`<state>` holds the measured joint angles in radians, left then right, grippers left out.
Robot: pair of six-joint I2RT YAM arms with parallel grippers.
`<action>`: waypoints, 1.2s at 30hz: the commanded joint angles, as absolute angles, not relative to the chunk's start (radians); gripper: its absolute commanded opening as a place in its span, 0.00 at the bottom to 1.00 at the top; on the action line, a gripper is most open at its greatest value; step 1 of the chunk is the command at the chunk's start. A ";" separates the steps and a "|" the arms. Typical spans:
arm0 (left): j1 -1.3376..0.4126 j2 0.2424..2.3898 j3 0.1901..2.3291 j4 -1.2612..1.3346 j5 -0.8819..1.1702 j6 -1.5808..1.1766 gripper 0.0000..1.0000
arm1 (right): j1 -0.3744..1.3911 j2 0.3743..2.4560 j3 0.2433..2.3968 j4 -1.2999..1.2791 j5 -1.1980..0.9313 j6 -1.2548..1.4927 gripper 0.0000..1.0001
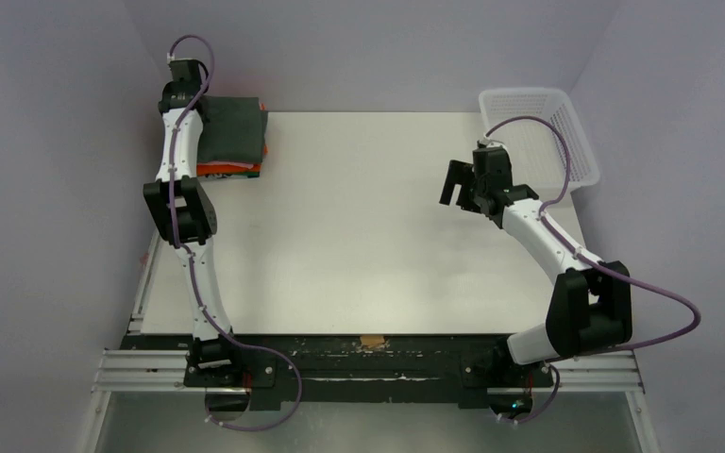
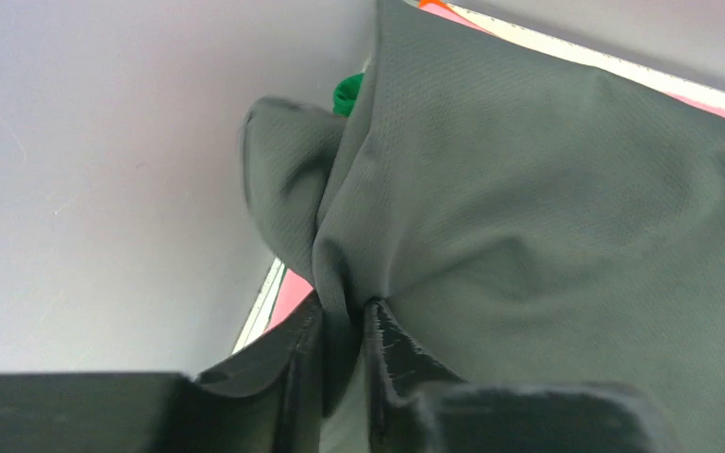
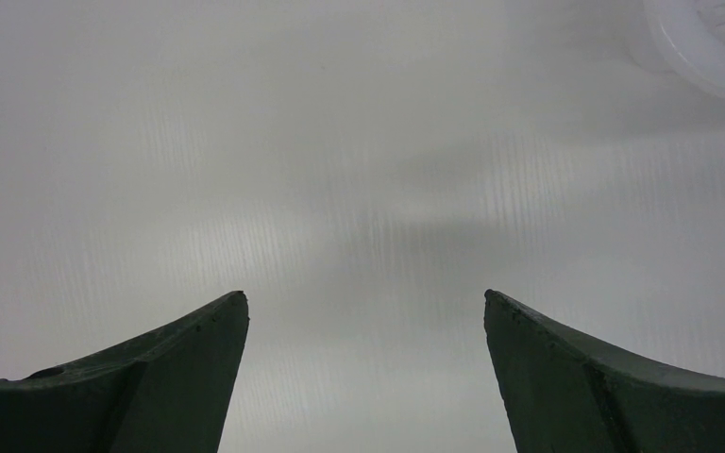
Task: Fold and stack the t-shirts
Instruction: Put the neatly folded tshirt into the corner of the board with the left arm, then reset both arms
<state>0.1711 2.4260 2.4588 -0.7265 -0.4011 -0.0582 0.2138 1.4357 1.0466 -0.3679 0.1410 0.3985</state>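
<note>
The folded t-shirts lie stacked at the table's far left corner. The charcoal-grey t-shirt (image 1: 236, 132) is on top, and an orange edge (image 1: 231, 171) shows beneath it. My left gripper (image 1: 196, 106) is over the stack's far left edge, mostly hidden by its own wrist. In the left wrist view my left gripper (image 2: 345, 307) is shut on a pinched fold of the grey t-shirt (image 2: 529, 208), and the pink t-shirt (image 2: 293, 293) peeks out below. My right gripper (image 1: 455, 184) hangs open over the bare table at the right; in the right wrist view nothing is between the jaws of my right gripper (image 3: 366, 294).
A white mesh basket (image 1: 529, 94) stands at the far right corner of the white table (image 1: 368, 236). Grey walls close in the far and left sides, tight against the stack. A small green bit (image 2: 346, 92) shows behind the grey cloth.
</note>
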 commanded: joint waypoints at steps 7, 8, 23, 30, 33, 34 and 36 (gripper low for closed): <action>0.212 2.416 2.507 -0.625 -0.598 0.068 0.93 | 0.212 1.467 1.114 -0.383 0.167 0.384 0.94; 0.214 2.400 2.506 -0.642 -0.605 0.040 0.99 | 0.212 1.463 1.113 -0.381 0.169 0.387 0.94; 0.205 1.945 2.081 -0.602 0.285 -0.408 1.00 | 0.212 1.278 0.988 -0.308 0.282 0.453 0.97; 0.023 1.366 1.259 -0.238 0.168 -0.482 1.00 | 0.204 1.113 0.850 -0.278 0.322 0.483 0.97; -0.098 1.140 1.026 -0.214 0.076 -0.527 1.00 | 0.200 1.043 0.798 -0.299 0.328 0.491 0.98; -0.126 1.073 0.956 -0.215 0.065 -0.552 1.00 | 0.199 1.024 0.782 -0.309 0.324 0.494 0.97; -0.177 0.952 0.831 -0.231 0.041 -0.578 1.00 | 0.199 0.986 0.757 -0.329 0.306 0.497 0.98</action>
<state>-0.1158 1.1557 1.0126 -0.3233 0.1379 -0.4877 0.2039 1.0576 0.7979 -0.3225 0.2890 0.4725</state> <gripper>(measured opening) 0.998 0.973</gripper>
